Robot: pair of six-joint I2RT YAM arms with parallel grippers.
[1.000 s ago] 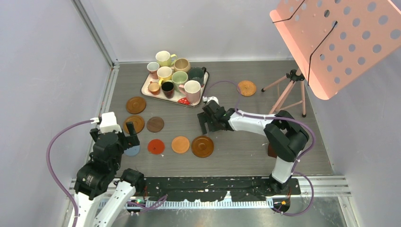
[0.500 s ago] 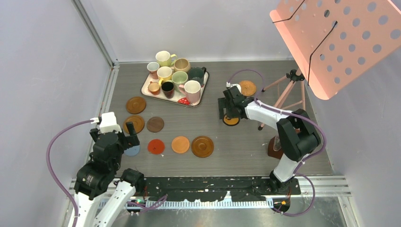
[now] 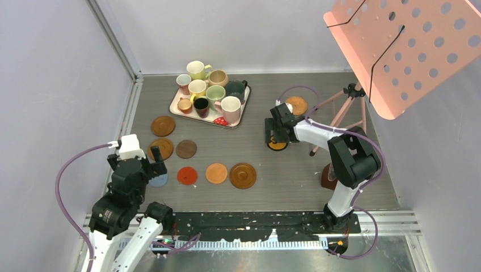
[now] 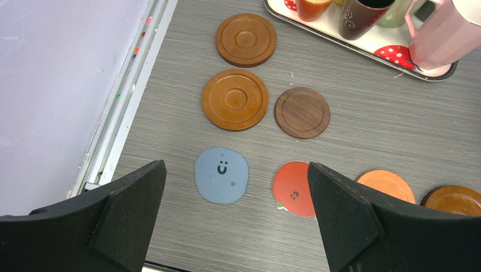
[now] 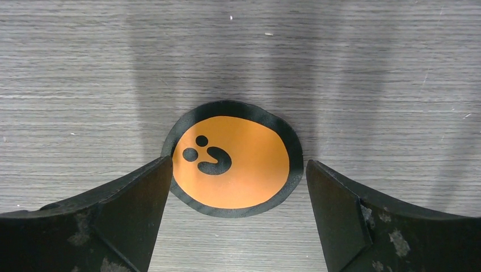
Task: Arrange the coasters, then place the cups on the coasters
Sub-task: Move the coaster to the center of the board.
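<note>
Several coasters lie flat on the table: two brown wooden ones (image 3: 163, 126) (image 3: 161, 148), a dark brown (image 3: 186, 149), blue-grey (image 3: 159, 181), red (image 3: 187, 175), orange (image 3: 216, 173), a large brown (image 3: 243, 175) and a wicker one (image 3: 295, 105). A black coaster with an orange face (image 5: 232, 161) lies right under my right gripper (image 5: 238, 164), which is open and straddles it low over the table. The cups (image 3: 215, 93) stand crowded on the white tray (image 3: 172, 106). My left gripper (image 4: 236, 165) hangs open above the blue-grey coaster (image 4: 221, 182) and the red one (image 4: 295, 187).
A pink tripod (image 3: 346, 107) stands just behind the right arm, under a pink perforated panel (image 3: 403, 51). A brown round thing (image 3: 327, 177) peeks out beside the right arm's base. A metal rail (image 3: 131, 107) and a wall close off the left side.
My right arm swung from the table's middle to the back right and is now over the black-and-orange coaster. The left arm has not moved.
</note>
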